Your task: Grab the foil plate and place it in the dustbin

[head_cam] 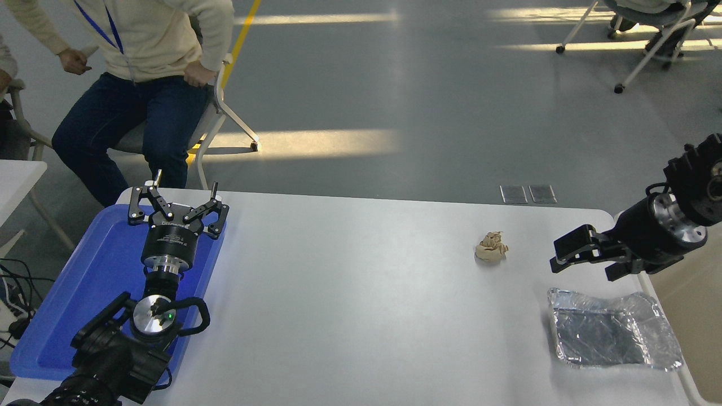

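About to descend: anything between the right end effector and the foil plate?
No. In the head view only bare table lies between the right end effector and the foil plate.

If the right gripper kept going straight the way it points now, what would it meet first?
I can't say for sure. How steeply the right gripper points is hard to judge in the head view, and its height is unclear, so what it would meet first is too. The foil plate lies nearer the camera, out of its line.

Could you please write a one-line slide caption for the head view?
Open right gripper hovers beyond the foil plate beside the dustbin.
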